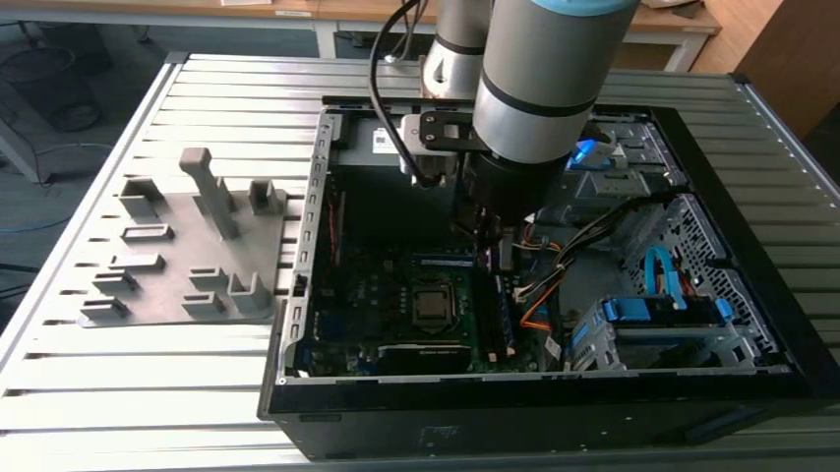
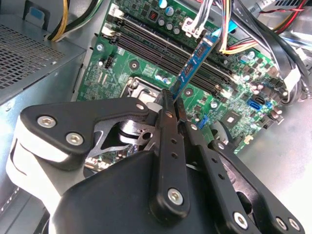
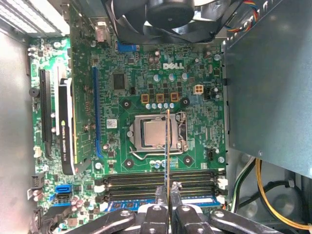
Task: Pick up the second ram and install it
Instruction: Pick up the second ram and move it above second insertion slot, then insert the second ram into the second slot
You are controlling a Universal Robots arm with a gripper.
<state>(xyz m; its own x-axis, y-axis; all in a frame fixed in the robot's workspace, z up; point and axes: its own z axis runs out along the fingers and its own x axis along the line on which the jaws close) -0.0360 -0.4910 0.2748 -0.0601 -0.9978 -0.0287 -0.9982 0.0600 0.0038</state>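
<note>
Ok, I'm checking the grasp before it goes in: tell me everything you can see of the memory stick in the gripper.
The second ram is a thin, narrow, long board with a blue-and-white label strip along its face. The gripper is shut on one end, its black fingers pinching the two flat faces. The rest juts out free over the green motherboard, above the black memory slots. In the first wrist view it shows edge-on as a fine line. Whether its far end touches a slot cannot be told.

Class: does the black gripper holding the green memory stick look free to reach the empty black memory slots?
Probably yes: the gripper holds the memory stick over the memory slots, nothing visibly between.
</note>
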